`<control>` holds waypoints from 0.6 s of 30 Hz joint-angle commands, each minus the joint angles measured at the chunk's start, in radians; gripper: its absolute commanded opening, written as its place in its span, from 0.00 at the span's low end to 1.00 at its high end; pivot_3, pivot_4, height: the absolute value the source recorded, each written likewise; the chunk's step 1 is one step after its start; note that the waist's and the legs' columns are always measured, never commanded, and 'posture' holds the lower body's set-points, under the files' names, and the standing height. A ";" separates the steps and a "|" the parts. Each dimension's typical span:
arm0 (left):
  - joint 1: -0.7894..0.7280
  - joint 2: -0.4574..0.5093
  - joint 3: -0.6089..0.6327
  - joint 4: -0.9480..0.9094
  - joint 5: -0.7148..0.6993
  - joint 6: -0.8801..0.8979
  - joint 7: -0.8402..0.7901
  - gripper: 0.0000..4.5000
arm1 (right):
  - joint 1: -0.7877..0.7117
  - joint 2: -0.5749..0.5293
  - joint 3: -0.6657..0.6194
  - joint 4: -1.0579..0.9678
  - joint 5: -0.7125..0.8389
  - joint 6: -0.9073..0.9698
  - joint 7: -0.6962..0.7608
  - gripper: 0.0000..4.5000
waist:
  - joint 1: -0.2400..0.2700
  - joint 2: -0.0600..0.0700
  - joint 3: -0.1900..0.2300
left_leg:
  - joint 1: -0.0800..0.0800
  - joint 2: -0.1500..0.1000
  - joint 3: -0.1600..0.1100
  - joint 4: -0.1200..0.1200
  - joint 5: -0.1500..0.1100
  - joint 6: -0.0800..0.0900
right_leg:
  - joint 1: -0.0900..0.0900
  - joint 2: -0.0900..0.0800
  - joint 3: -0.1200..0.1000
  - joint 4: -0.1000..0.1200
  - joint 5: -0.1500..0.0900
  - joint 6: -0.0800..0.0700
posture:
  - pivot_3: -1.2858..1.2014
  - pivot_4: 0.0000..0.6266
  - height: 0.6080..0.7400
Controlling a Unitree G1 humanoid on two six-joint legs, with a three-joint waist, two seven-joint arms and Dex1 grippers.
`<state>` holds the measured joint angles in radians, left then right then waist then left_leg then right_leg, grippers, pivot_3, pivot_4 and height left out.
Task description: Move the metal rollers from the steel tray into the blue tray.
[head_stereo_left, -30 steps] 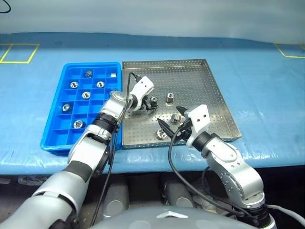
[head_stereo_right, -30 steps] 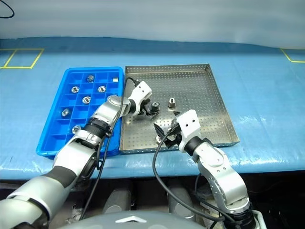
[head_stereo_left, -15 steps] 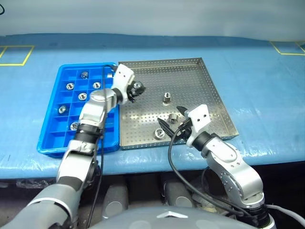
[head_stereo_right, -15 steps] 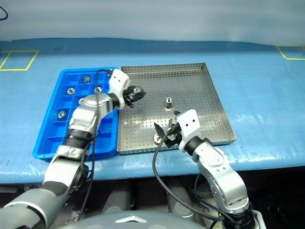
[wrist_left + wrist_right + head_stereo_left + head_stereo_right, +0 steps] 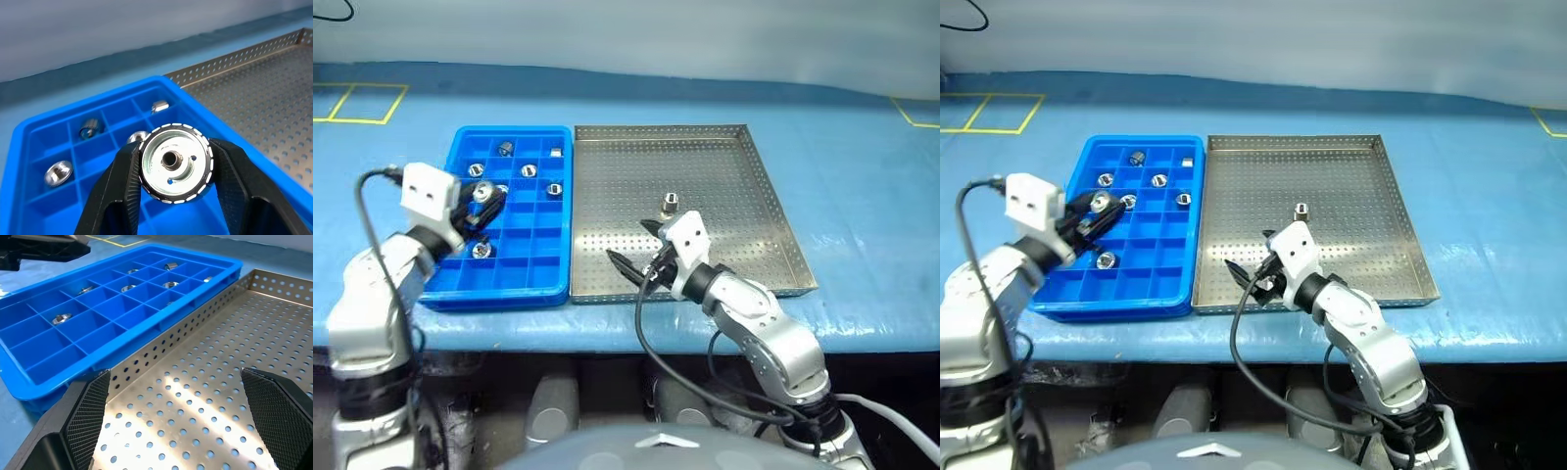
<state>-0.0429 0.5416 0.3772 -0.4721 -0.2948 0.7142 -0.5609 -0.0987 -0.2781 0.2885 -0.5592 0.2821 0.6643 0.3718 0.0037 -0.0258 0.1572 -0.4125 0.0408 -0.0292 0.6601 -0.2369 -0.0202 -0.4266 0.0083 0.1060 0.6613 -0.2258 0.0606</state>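
Black and ribbed, the two fingers of my left pincer (image 5: 175,196) are clenched on one metal roller (image 5: 175,162), its round face with the hollow centre turned toward my wrist and a ring of small white dashes around its rim. In the head views that pincer (image 5: 481,204) hangs over the left edge of the blue tray (image 5: 540,284), above the compartments of the middle rows, with the roller held clear of the grid. Below and beyond it, other rollers lie singly in the tray's compartments: one near the far edge (image 5: 506,148), one small one at the far right corner (image 5: 555,152), two in the next row (image 5: 529,170), one by the right wall (image 5: 554,189) and one in a compartment toward the near left (image 5: 481,251). The steel tray (image 5: 773,245) sits just beside the blue one, their long sides touching or nearly so, both on the blue-covered counter (image 5: 862,196). My right pincer (image 5: 631,257) is released, its fingers (image 5: 279,411) spread wide over the perforated floor at the steel tray's near left corner, gripping nothing. One roller (image 5: 670,205) stands on the steel tray's floor near its middle, just past my right wrist. Yellow tape lines (image 5: 362,104) mark the counter toward its far left corner.
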 commanded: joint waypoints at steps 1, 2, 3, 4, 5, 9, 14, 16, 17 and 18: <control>0.121 0.056 0.074 -0.115 -0.036 0.006 -0.047 0.41 | -0.019 0.008 0.009 -0.005 0.011 -0.014 0.022 1.00 | 0.015 0.000 0.000 | 0.000 0.000 0.000 0.000 0.000 0.000 | 0.000 0.000 0.000 0.000 0.000 0.000 | 0.61 0.24 1.00; 0.171 0.073 0.098 -0.132 -0.037 0.028 -0.050 0.41 | -0.023 0.008 0.014 -0.001 0.013 -0.014 0.028 1.00 | 0.020 -0.001 0.000 | 0.000 0.000 0.000 0.000 0.000 0.000 | 0.000 0.000 0.000 0.000 0.000 -0.001 | 0.61 0.24 1.00; 0.207 0.086 0.113 -0.143 -0.037 0.044 -0.048 0.41 | -0.026 0.008 0.017 0.001 0.014 -0.013 0.034 1.00 | 0.025 -0.001 0.000 | 0.000 0.000 0.000 0.000 0.000 0.000 | 0.000 0.000 -0.001 -0.001 -0.001 -0.001 | 0.62 0.24 1.00; 0.238 0.099 0.124 -0.155 -0.038 0.057 -0.046 0.41 | -0.029 0.009 0.019 0.004 0.014 -0.012 0.038 1.00 | 0.030 0.000 0.001 | 0.000 0.001 0.001 0.000 0.000 0.000 | 0.000 0.000 -0.001 -0.001 -0.001 -0.001 | 0.62 0.24 1.00; 0.269 0.112 0.131 -0.168 -0.035 0.074 -0.042 0.41 | -0.030 0.010 0.021 0.006 0.017 -0.010 0.043 1.00 | 0.036 0.000 0.001 | 0.000 0.001 0.001 0.000 0.000 0.000 | 0.000 -0.001 -0.001 -0.001 -0.001 -0.001 | 0.62 0.24 1.00; 0.320 0.136 0.131 -0.187 -0.010 0.121 0.000 0.41 | -0.035 0.009 0.032 0.011 0.018 -0.012 0.065 1.00 | 0.051 0.000 0.001 | 0.001 0.002 0.001 0.000 0.000 0.000 | -0.001 0.000 -0.002 -0.001 -0.001 -0.002 | 0.62 0.24 1.00; 0.318 0.134 0.120 -0.172 0.003 0.175 0.060 0.41 | -0.036 -0.006 0.048 -0.003 0.043 -0.043 0.137 1.00 | 0.052 0.000 0.001 | 0.001 0.003 0.003 0.000 0.000 -0.001 | -0.001 0.000 -0.001 -0.001 -0.001 -0.002 | 0.62 0.24 1.00; 0.313 0.138 0.110 -0.165 0.005 0.191 0.071 0.41 | -0.036 -0.008 0.051 -0.004 0.044 -0.048 0.149 1.00 | 0.052 0.000 0.001 | 0.001 0.003 0.003 -0.001 0.000 -0.001 | -0.001 0.000 -0.001 -0.001 -0.001 -0.002 | 0.62 0.24 1.00; 0.311 0.146 0.097 -0.158 0.010 0.202 0.076 0.41 | -0.037 -0.010 0.054 -0.002 0.043 -0.050 0.156 1.00 | 0.052 0.000 0.001 | 0.001 0.003 0.003 -0.002 0.000 -0.001 | -0.002 0.000 -0.001 -0.001 -0.002 -0.002 | 0.62 0.24 1.00; 0.306 0.152 0.086 -0.151 0.014 0.211 0.080 0.41 | -0.037 -0.011 0.057 -0.001 0.040 -0.053 0.160 1.00 | 0.052 0.000 0.001 | 0.001 0.003 0.003 -0.002 0.000 -0.001 | -0.002 0.000 -0.002 -0.001 -0.002 -0.003 | 0.62 0.24 1.00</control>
<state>0.2671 0.6746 0.4740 -0.6134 -0.2951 0.9079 -0.4951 -0.1238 -0.2886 0.3440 -0.5306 0.3042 0.6396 0.5168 0.0557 -0.0260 0.1581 -0.4112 0.0437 -0.0261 0.6573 -0.2372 -0.0211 -0.4284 0.0083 0.1044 0.6602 -0.2276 0.0577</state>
